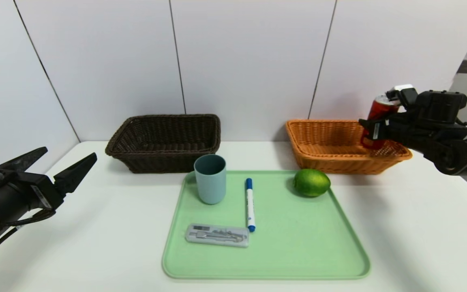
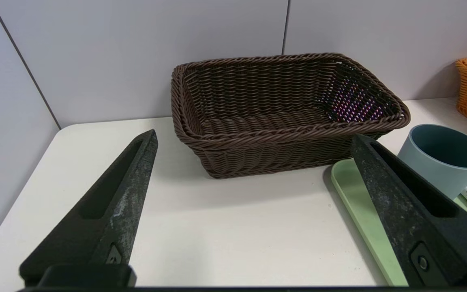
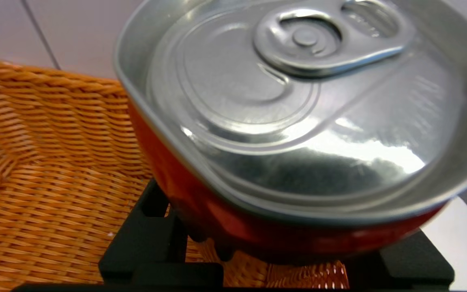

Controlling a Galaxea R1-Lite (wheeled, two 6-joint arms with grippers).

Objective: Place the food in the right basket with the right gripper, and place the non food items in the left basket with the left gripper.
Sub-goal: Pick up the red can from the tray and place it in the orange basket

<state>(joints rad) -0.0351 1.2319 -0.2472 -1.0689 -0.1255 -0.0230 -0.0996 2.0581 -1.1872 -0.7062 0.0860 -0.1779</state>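
- The right gripper [image 1: 373, 129], at the right of the head view, is clamped on the red soda can [image 1: 379, 111] — upright, long axis vertical, silver top up.
- The can hangs over the near right corner of the orange basket [image 1: 318, 160], its base already inside, below the rim; the coming move is judged to be a short drop inward.
- The right wrist view shows bare wicker floor beyond the can — ample room.
- The lime [image 1: 311, 182] lies on the green tray [image 1: 298, 259], just in front of that basket, nearer the right arm.
- The left gripper [image 1: 57, 166], at the left edge, hangs fully spread, holding nothing.
- The cup [image 1: 210, 178], marker [image 1: 250, 205] and grey case [image 1: 217, 235] sit on the tray; the brown basket [image 1: 164, 142] stands behind them on the white table [image 1: 420, 235].
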